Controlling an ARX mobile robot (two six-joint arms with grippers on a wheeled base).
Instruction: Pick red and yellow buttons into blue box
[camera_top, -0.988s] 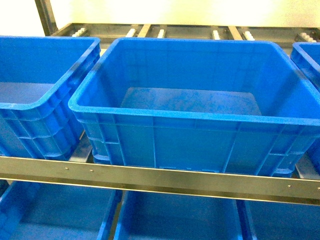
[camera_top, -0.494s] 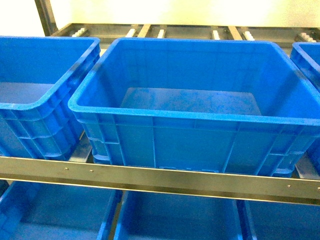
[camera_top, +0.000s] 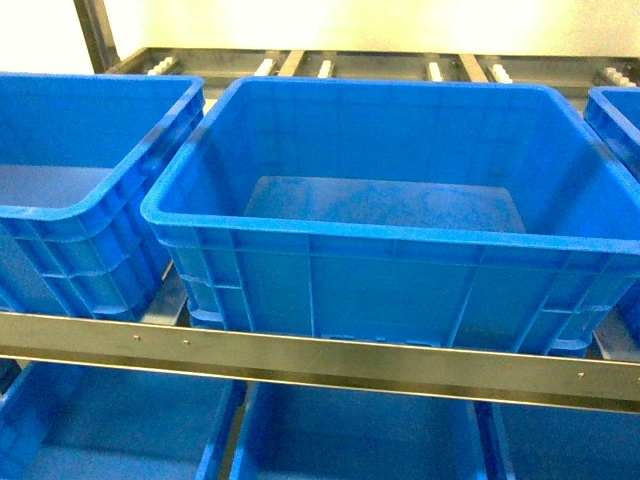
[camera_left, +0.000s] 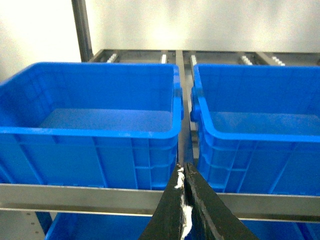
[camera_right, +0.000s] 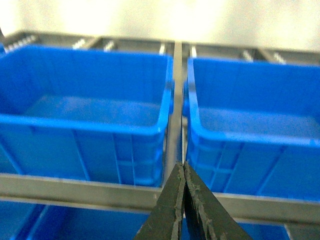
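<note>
- Your target, the large deep blue plastic crate (camera_top: 390, 215), sits centred on the upper shelf in the head view; its smooth floor shows nothing inside.
- You cannot see the red-capped or yellow-capped push-buttons in any view, so neither is in the crate yet and where they are cannot be told from here.
- The left gripper (camera_left: 185, 172) shows at the bottom of its wrist view with its dark, tapered jaws pressed together and nothing between them — a pale scuff runs along the seam.
- The right gripper (camera_right: 184, 170) is likewise closed and empty, its black tips meeting in a point.
- Each gripper points at the narrow gap between two neighbouring crates, above the grey metal shelf rail (camera_top: 320, 355).
- Main risk: several near-identical blue crates stand side by side — a left neighbour (camera_top: 75, 190), another at the far right edge, more on the shelf below — so you could drop a button in the wrong one.
- The gaps between crates could also swallow a small button if you release it over a rim instead of well inside.
- The crates have thick rolled rims and ribbed outer walls; a low approach could catch a jaw on a rim.
- The plastic looks hard and slick, so a dropped button may bounce or roll.
</note>
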